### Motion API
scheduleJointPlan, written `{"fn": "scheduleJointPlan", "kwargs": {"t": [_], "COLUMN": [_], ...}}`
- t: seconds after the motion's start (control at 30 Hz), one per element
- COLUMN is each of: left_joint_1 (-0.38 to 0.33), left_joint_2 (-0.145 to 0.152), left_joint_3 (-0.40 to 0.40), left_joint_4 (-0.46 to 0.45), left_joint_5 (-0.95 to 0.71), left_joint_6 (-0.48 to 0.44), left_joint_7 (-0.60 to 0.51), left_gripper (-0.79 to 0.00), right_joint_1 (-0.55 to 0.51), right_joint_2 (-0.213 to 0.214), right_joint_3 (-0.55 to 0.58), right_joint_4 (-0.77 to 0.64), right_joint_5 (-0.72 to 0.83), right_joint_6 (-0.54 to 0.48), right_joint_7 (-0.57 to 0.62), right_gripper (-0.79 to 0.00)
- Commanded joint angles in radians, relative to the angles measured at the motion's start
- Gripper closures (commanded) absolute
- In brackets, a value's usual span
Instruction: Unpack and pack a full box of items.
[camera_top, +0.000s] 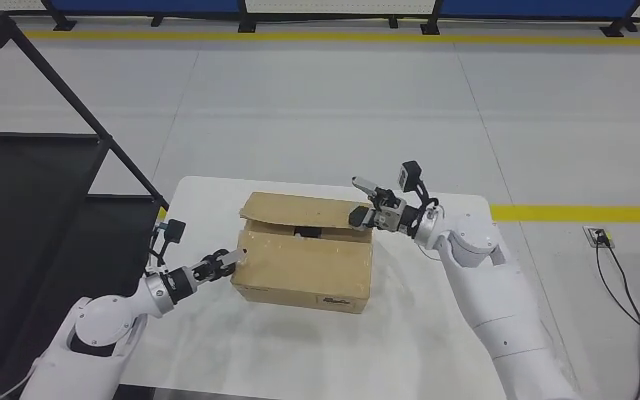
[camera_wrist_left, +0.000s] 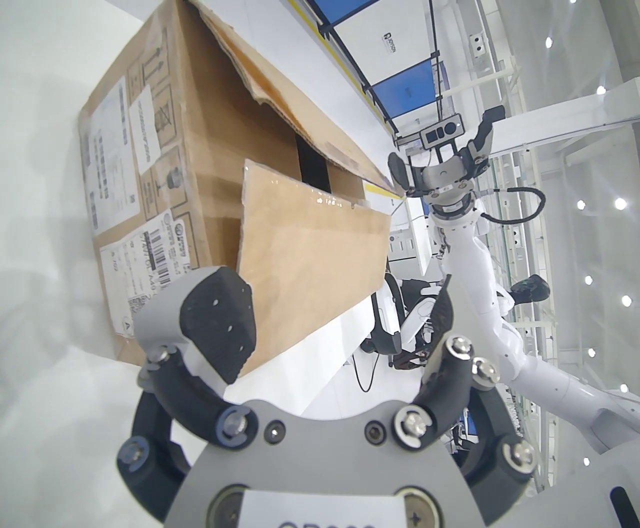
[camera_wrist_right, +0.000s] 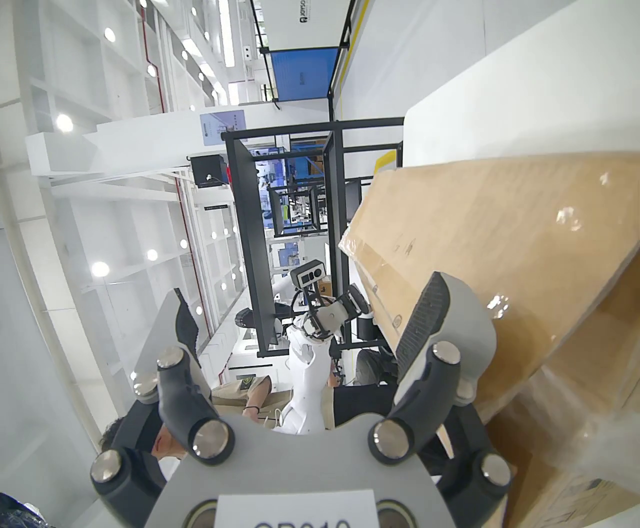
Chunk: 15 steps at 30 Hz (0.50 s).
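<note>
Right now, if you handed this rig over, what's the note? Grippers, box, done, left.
Left gripper: open, at one end of the box, with the near long flap just ahead of its fingers.
Right gripper: open, at the opposite end, one finger beside the long top flap.
The box stands on the table, flaps partly lifted, contents hidden.
Done: flaps loosened.
Left: open fully, unpack, repack.

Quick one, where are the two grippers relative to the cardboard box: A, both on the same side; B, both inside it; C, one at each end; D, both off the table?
C: the left gripper is at one end of the cardboard box, the right gripper at the opposite end, both open.
</note>
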Motion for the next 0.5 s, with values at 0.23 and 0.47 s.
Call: {"fn": "scheduleJointPlan", "kwargs": {"t": [0.23, 0.47], "left_joint_1": [-0.009, -0.006], "left_joint_2": [-0.005, -0.002], "left_joint_3": [0.009, -0.044], "left_joint_4": [0.009, 0.012], "left_joint_5": [-0.006, -0.046], "left_joint_6": [0.009, -0.003], "left_joint_7": [0.013, 0.049], "left_gripper": [-0.785, -0.785], "right_joint_1": [-0.082, -0.128], "right_joint_2": [0.01, 0.015], "right_joint_3": [-0.037, -0.043], "right_joint_4": [-0.153, -0.194], "right_joint_5": [-0.08, -0.097], "right_joint_6": [0.101, 0.078], "right_joint_7": [-0.071, -0.129], "right_gripper": [-0.785, -0.785]}}
